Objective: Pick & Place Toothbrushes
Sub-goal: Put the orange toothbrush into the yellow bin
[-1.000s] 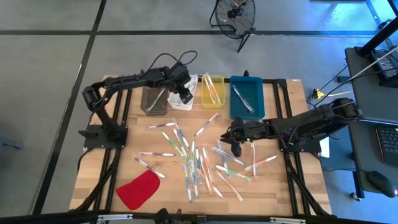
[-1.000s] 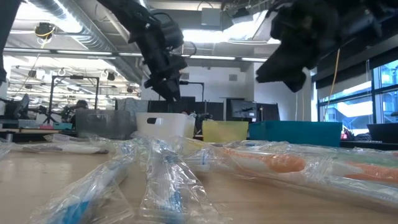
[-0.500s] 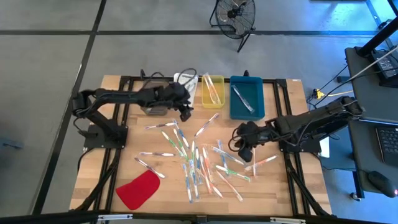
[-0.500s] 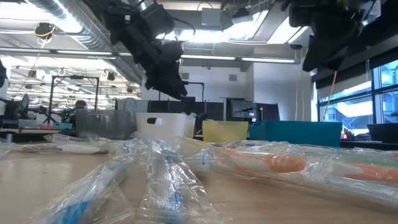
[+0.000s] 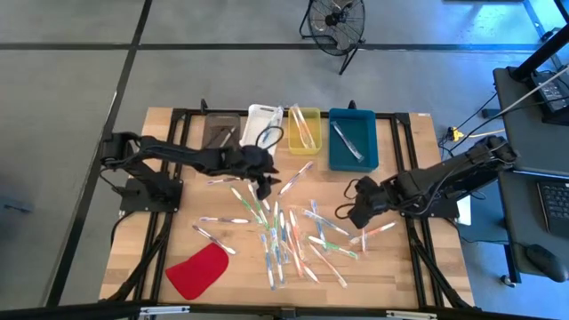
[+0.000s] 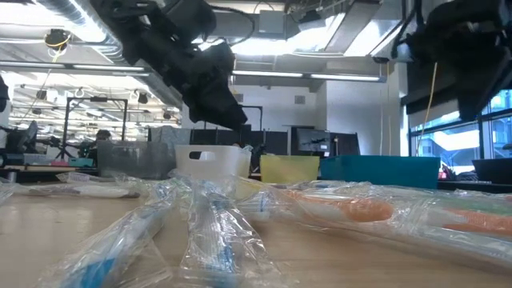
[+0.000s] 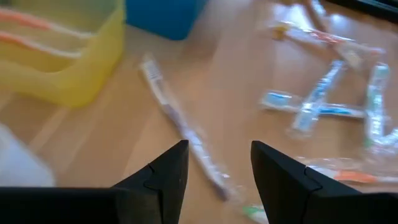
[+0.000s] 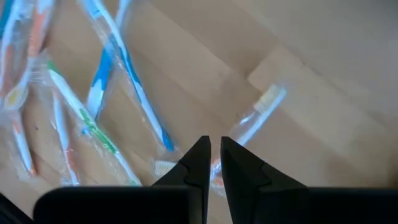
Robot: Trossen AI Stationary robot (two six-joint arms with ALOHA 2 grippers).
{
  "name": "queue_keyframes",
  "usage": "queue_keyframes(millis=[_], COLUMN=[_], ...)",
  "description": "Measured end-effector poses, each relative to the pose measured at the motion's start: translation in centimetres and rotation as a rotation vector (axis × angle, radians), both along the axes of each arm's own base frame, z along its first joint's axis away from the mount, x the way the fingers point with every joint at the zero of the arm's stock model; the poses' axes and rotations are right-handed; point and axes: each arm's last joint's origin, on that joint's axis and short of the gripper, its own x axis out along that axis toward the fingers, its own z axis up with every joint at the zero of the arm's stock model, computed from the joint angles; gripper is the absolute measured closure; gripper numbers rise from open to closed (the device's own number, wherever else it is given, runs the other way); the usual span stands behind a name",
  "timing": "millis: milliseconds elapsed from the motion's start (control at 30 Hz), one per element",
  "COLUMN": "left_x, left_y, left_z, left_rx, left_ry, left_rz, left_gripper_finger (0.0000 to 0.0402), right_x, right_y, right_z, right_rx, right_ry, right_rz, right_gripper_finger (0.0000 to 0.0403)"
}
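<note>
We look down on a wooden worktop (image 5: 187,227) on a black frame, standing on a grey floor marked with dark lines. The toothbrushes (image 5: 277,233) lie scattered in clear wrappers across its middle, some crossing one another. A flat red piece (image 5: 199,270) sits at the near left corner. Along the far edge stand a grey bin (image 5: 216,131), a white bin (image 5: 262,124), a yellow bin (image 5: 305,130) holding orange-handled brushes, and a blue bin (image 5: 353,139) with one brush in it.

Our left gripper (image 5: 264,180) hangs over the pile's far edge, fingers (image 7: 163,177) apart and empty. Our right gripper (image 5: 358,213) is at the pile's right side, fingers (image 8: 196,163) nearly closed with a wrapped brush between them.

A fan (image 5: 335,20) stands beyond the worktop; a desk with a laptop (image 5: 553,206) is at right. At worktop level we see ceiling lights, windows and workbenches behind.
</note>
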Motion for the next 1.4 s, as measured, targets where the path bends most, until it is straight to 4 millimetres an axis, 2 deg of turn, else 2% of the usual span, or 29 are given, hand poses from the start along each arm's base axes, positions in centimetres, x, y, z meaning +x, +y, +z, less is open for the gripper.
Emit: queue_keyframes(millis=[300,433,633,867,1000,1167,1400], left_x=[0.2,0.2,0.2,0.2,0.3,0.3,0.3], left_y=[-2.9,-3.5,-3.8,-3.8,-3.8,-3.8,-3.8], left_z=[-0.1,-0.2,-0.2,-0.2,-0.1,-0.1,-0.1], left_rx=[0.003,0.003,0.005,0.004,0.004,-0.009,-0.015], left_ry=[-0.018,-0.017,-0.017,-0.017,-0.024,-0.026,-0.026], left_rz=[-0.096,-0.115,-0.128,-0.125,-0.125,-0.115,-0.112], left_gripper_finger=[0.0233,0.0233,0.0233,0.0233,0.0233,0.0233,0.0233], right_x=[0.5,0.9,1.4,1.9,2.2,2.4,2.7], right_y=[1.9,2.8,3.9,4.7,4.8,4.9,5.1], right_z=[-1.9,-3.2,-5.2,-6.6,-7.2,-8.0,-9.0], right_rx=[0.010,0.012,0.030,0.029,0.009,-0.012,-0.019], right_ry=[0.100,0.177,0.284,0.312,0.306,0.332,0.357], right_rz=[-0.059,-0.058,-0.056,-0.041,-0.071,-0.124,-0.137], right_gripper_finger=[0.0364,0.0346,0.0287,0.0204,0.0175,0.0179,0.0241])
